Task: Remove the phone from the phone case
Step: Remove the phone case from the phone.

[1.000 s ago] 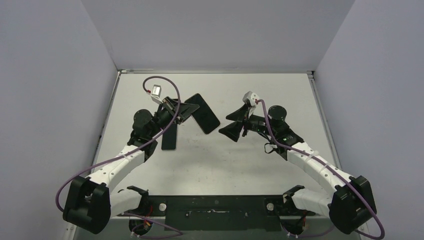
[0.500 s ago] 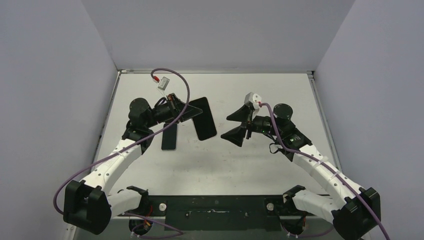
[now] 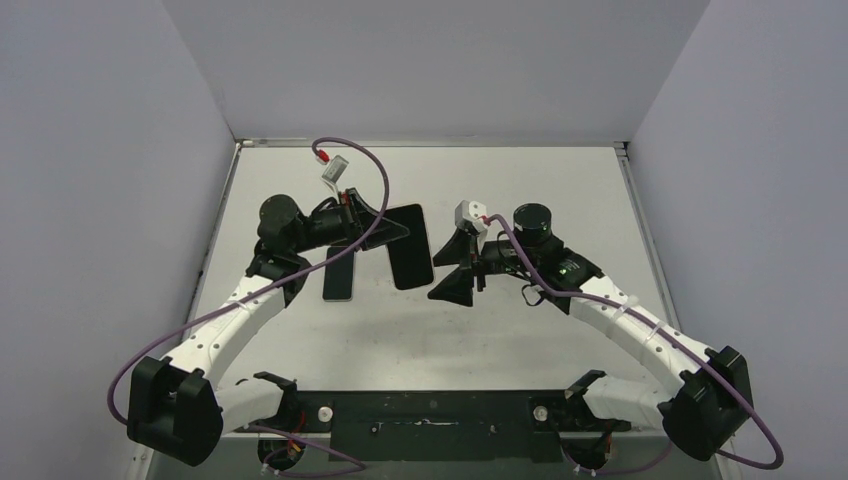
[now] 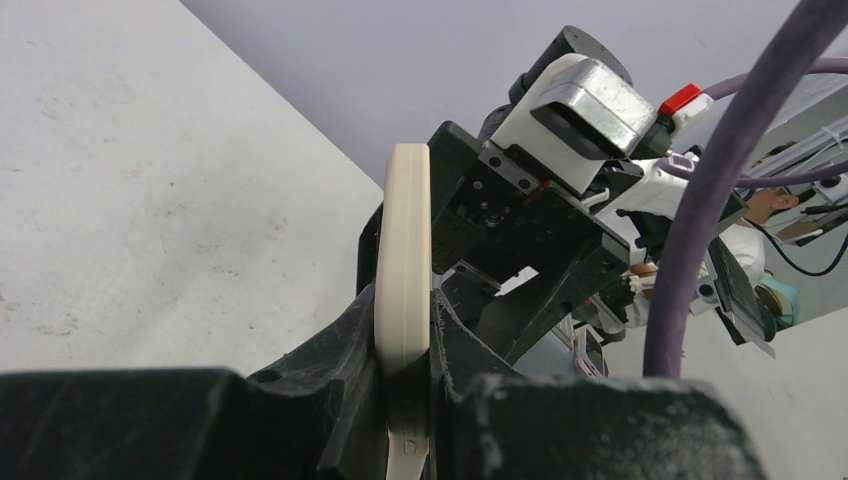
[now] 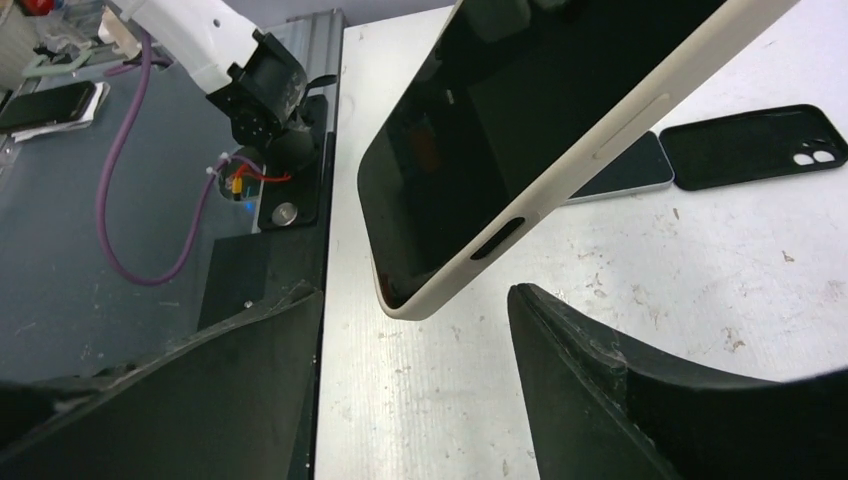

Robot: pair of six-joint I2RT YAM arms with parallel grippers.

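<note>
Over the scuffed grey tabletop (image 3: 520, 330), the left gripper (image 3: 385, 232) clamps a dark-screened phone (image 5: 470, 130) in its cream-white case (image 5: 600, 148) aloft, and the right gripper (image 3: 455, 268) gapes just beside its free end. Peeling looks not yet begun; next, those fingers must pinch the case's corner and pull.

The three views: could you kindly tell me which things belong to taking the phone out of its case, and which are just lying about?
Job in hand: phone in its cream case, clamped by the left pincer; right pincer, open beside it.
Lying about: second phone, flat; empty black case beside it.
</note>
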